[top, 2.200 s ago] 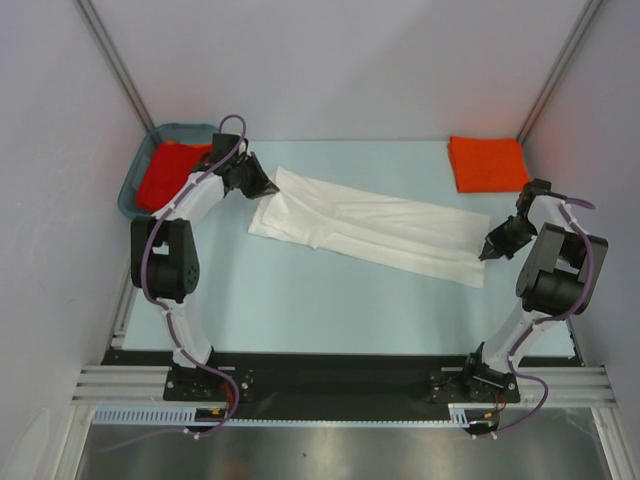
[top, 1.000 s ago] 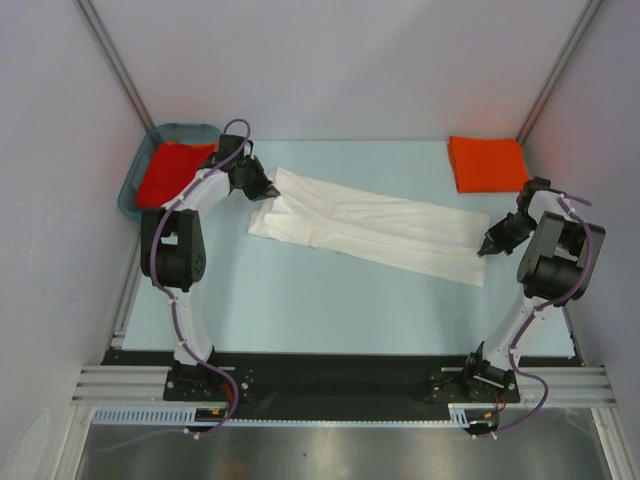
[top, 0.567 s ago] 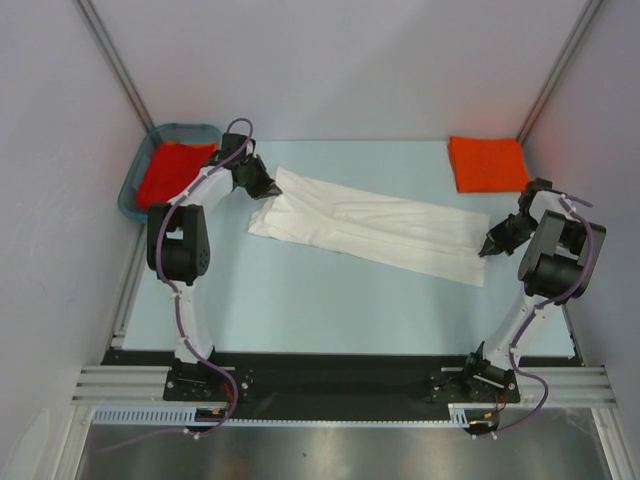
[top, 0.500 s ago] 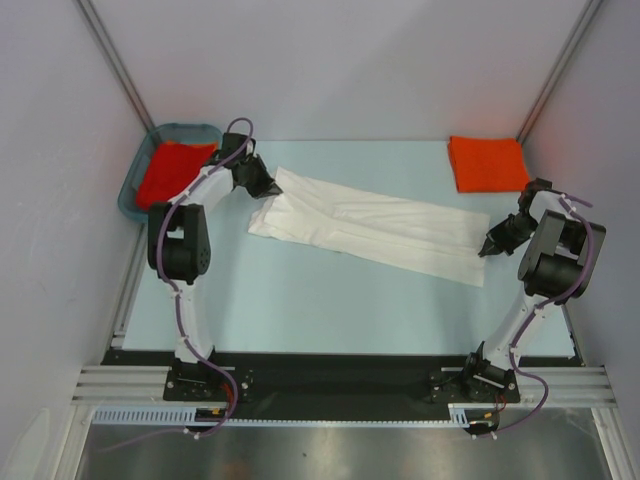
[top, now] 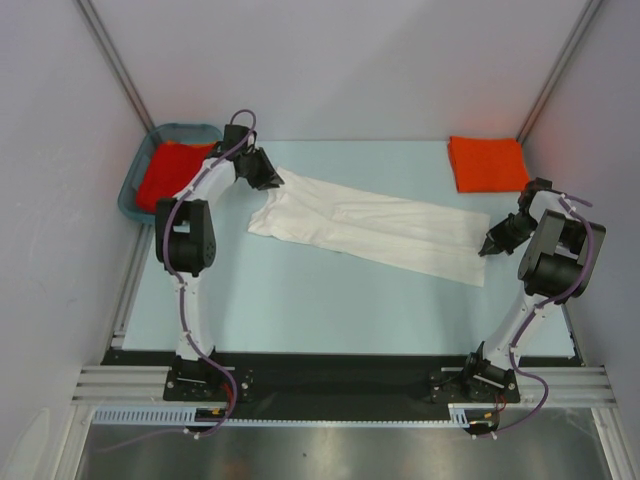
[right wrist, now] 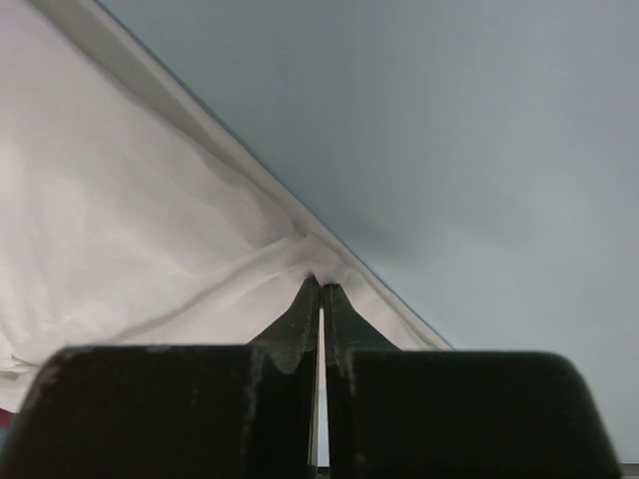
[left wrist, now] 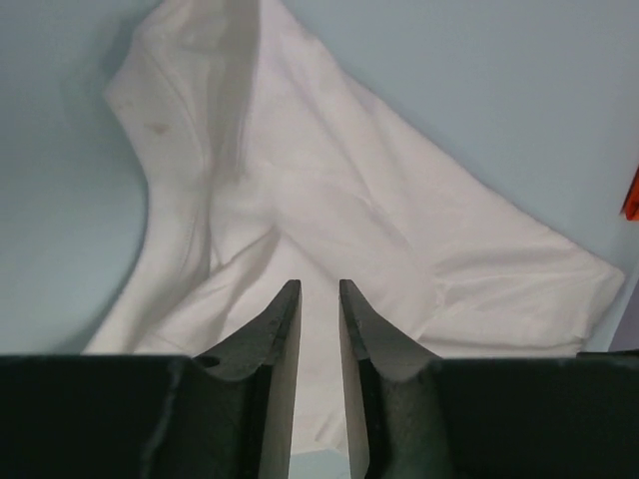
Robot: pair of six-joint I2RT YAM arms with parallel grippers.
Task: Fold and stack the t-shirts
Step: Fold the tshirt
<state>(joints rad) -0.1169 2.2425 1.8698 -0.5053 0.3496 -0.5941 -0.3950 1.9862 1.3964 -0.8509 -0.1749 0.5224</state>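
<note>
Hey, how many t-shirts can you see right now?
3. A white t-shirt lies across the table; a folded orange-red t-shirt sits at its far right corner; another orange-red t-shirt lies in the teal basket, far left. More may hide under it.

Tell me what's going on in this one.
A white t-shirt, folded into a long strip, lies across the table. The right gripper is shut on its right end, pinching the cloth. The left gripper is at the shirt's left end, jaws slightly apart with nothing between them. A folded orange-red t-shirt sits at the far right corner, and a second orange-red shirt lies in the teal basket at far left.
</note>
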